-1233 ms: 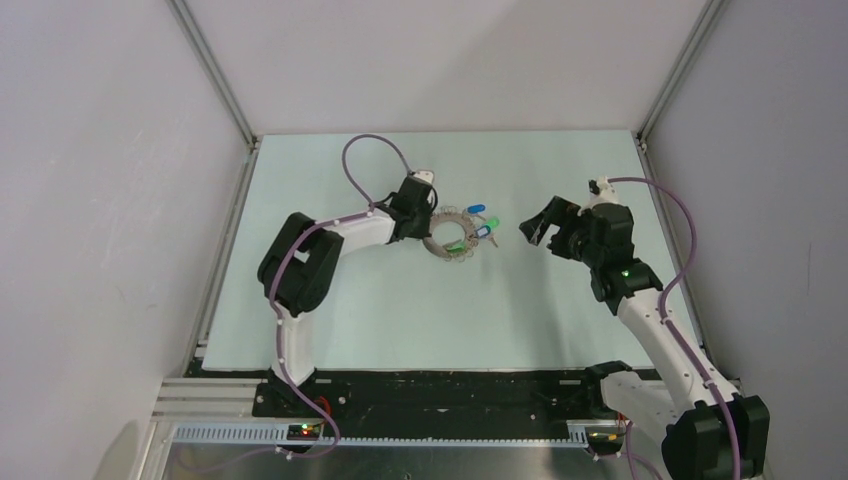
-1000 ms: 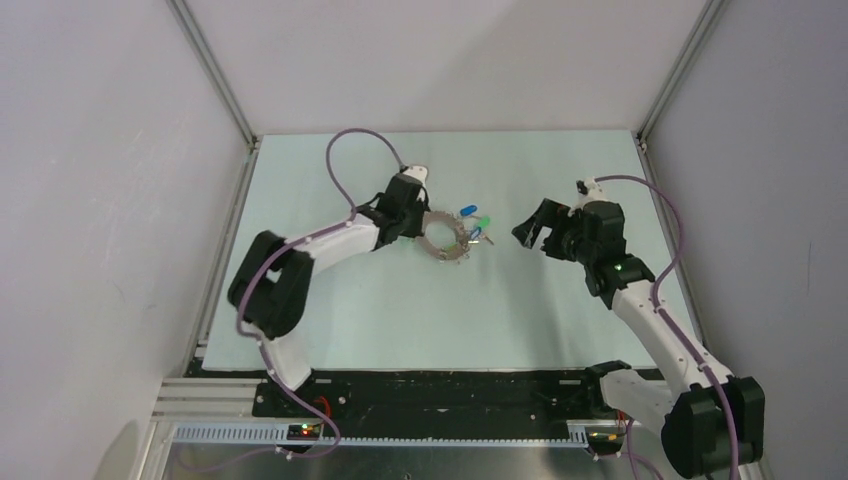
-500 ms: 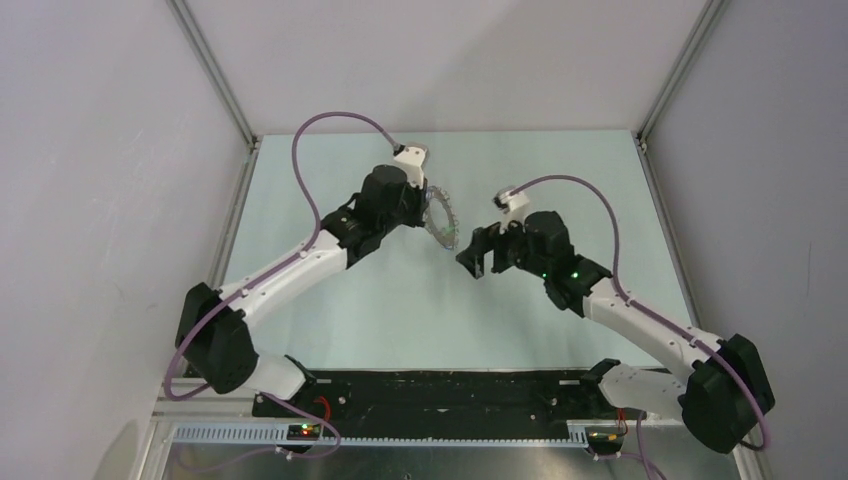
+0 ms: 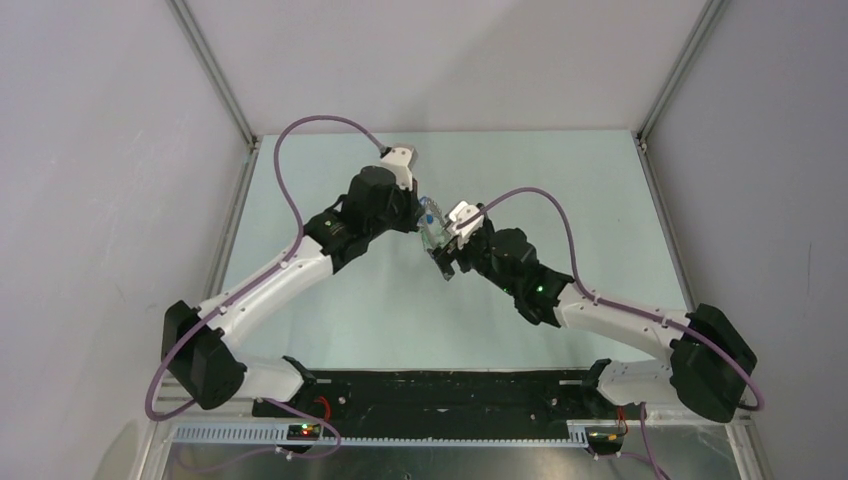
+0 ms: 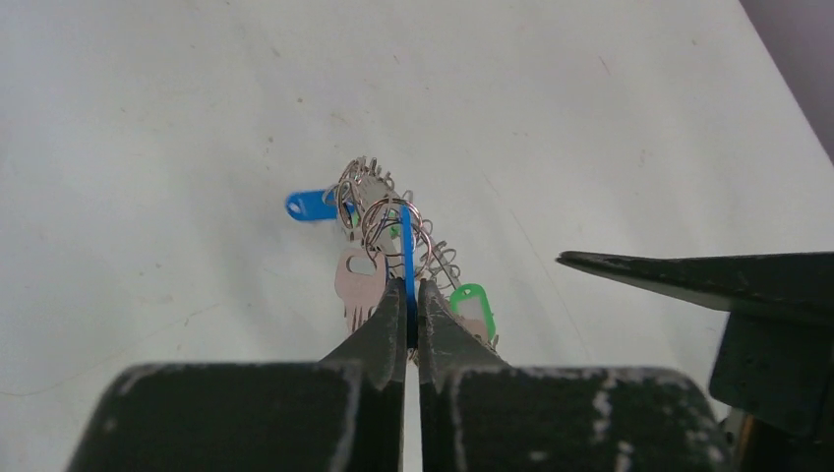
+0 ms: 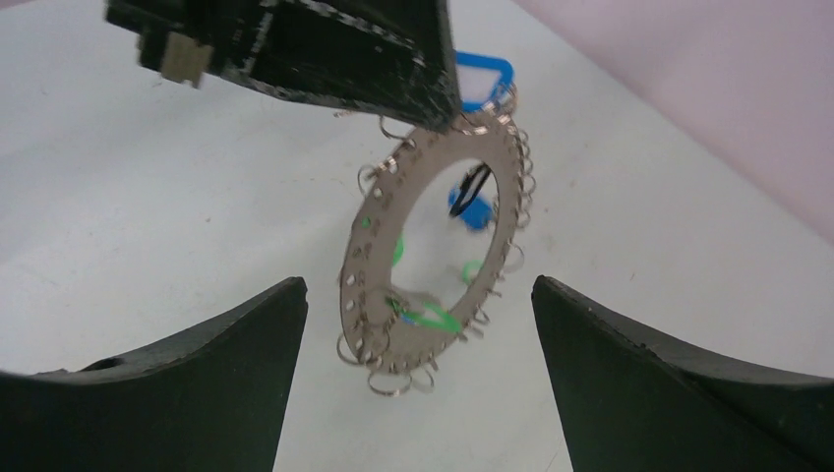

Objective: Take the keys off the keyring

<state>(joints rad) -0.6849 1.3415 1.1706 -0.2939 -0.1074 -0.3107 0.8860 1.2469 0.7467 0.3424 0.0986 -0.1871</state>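
My left gripper (image 4: 420,214) is shut on a blue tag of the keyring (image 4: 433,229) and holds it upright above the table. In the right wrist view the keyring (image 6: 379,241) is a flat grey ring with small wire loops round its rim. Keys hang from it: a green tag (image 6: 430,317), a blue one (image 6: 473,212), and another blue tag (image 6: 484,79) by the left finger. The left wrist view shows the ring edge-on (image 5: 406,251), a blue tag (image 5: 309,205), a green tag (image 5: 470,300) and a bare metal key (image 5: 359,280). My right gripper (image 6: 418,287) is open, its jaws either side of the ring's lower part, not touching it.
The pale table mat (image 4: 560,170) lies below both arms. Grey enclosure walls stand at the left, right and back. The right gripper's finger (image 5: 708,275) shows at the right of the left wrist view, close to the ring.
The left gripper lifted the keyring off the mat and turned it upright. The right arm swung left and now has its open jaws at the ring.
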